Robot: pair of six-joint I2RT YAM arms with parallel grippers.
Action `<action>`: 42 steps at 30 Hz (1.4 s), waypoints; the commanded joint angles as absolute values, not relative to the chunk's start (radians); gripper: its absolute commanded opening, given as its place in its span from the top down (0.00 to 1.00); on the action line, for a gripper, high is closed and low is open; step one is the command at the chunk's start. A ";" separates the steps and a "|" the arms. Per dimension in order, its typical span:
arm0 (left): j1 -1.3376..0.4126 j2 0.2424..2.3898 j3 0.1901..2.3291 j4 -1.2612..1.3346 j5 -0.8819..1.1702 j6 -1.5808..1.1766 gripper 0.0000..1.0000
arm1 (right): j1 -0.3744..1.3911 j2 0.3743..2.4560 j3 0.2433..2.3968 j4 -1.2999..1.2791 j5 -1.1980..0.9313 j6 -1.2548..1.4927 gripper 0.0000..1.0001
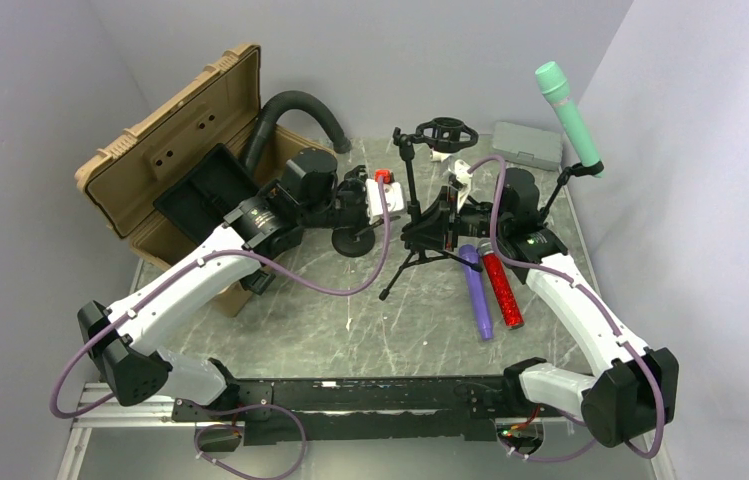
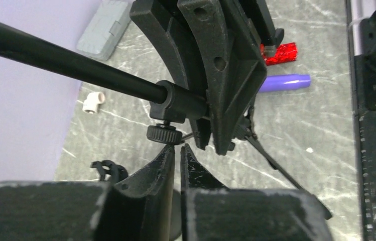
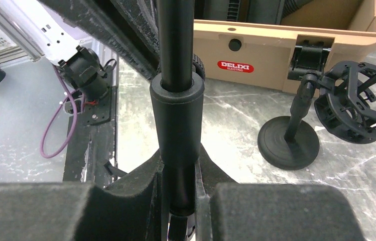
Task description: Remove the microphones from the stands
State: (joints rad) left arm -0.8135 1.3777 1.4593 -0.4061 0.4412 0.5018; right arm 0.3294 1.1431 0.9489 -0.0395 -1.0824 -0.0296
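Note:
The green microphone (image 1: 570,115) sits tilted in a clip on a black arm apart from the black tripod stand, high at the back right; it shows in neither wrist view. My right gripper (image 1: 455,215) is shut on the stand's upright pole (image 3: 177,115), fingers either side below its thick collar. My left gripper (image 1: 400,207) is shut with nothing seen between the fingers; in the left wrist view its tips (image 2: 176,149) sit just under the pole collar's knurled knob (image 2: 163,133). The upright pole (image 2: 65,63) runs off to the upper left.
A purple microphone (image 1: 477,292) and a red glitter one (image 1: 502,292) lie beside the right arm. An open tan case (image 1: 175,165) with a black hose stands at the back left. A shock mount (image 3: 359,100) on a round-base stand, a grey box (image 1: 527,143) and a white elbow fitting (image 2: 93,102) lie behind.

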 commanded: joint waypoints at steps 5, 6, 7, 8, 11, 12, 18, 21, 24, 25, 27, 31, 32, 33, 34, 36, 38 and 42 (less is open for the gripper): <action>-0.823 1.367 1.483 -0.369 0.472 0.513 0.55 | 0.328 1.105 0.956 0.043 -1.114 -0.036 1.00; -0.823 1.368 1.483 -0.370 0.459 0.529 0.51 | 0.329 1.106 0.955 0.045 -1.115 -0.035 1.00; -0.823 1.368 1.485 -0.370 0.450 0.535 0.47 | 0.328 1.108 0.954 0.046 -1.116 -0.034 1.00; -0.823 1.370 1.486 -0.367 0.440 0.541 0.45 | 0.328 1.109 0.954 0.047 -1.116 -0.033 1.00; -0.823 1.376 1.499 -0.379 0.436 0.564 0.43 | 0.328 1.114 0.956 0.048 -1.118 -0.032 1.00; -0.823 1.380 1.504 -0.379 0.437 0.567 0.44 | 0.328 1.114 0.956 0.050 -1.117 -0.030 1.00; -0.823 1.403 1.530 -0.390 0.459 0.567 0.50 | 0.325 1.112 0.952 0.055 -1.118 -0.028 1.00; -0.822 1.413 1.539 -0.388 0.474 0.552 0.56 | 0.324 1.107 0.944 0.059 -1.118 -0.028 1.00; -0.822 1.421 1.543 -0.385 0.485 0.532 0.66 | 0.321 1.102 0.942 0.065 -1.120 -0.026 1.00; -0.823 1.422 1.541 -0.383 0.493 0.521 0.70 | 0.321 1.099 0.942 0.065 -1.121 -0.025 1.00; -0.823 1.422 1.535 -0.379 0.504 0.492 0.80 | 0.319 1.095 0.945 0.060 -1.120 -0.030 1.00; -0.796 1.418 1.518 -0.368 0.588 0.385 1.00 | 0.318 1.080 0.955 0.026 -1.112 -0.069 1.00; -0.782 1.416 1.513 -0.363 0.626 0.342 1.00 | 0.319 1.076 0.958 0.013 -1.108 -0.084 1.00; -0.767 1.415 1.508 -0.354 0.688 0.281 1.00 | 0.318 1.074 0.961 0.005 -1.105 -0.098 1.00; -0.749 1.414 1.499 -0.343 0.737 0.234 1.00 | 0.319 1.072 0.965 -0.009 -1.102 -0.110 1.00; -0.712 1.418 1.481 -0.297 0.849 0.115 1.00 | 0.319 1.069 0.973 -0.036 -1.094 -0.135 1.00; -0.670 1.426 1.456 -0.205 0.967 -0.046 0.95 | 0.318 1.069 0.980 -0.050 -1.091 -0.149 1.00; -0.605 1.440 1.385 0.050 1.125 -0.360 0.62 | 0.319 1.071 0.986 -0.056 -1.086 -0.156 1.00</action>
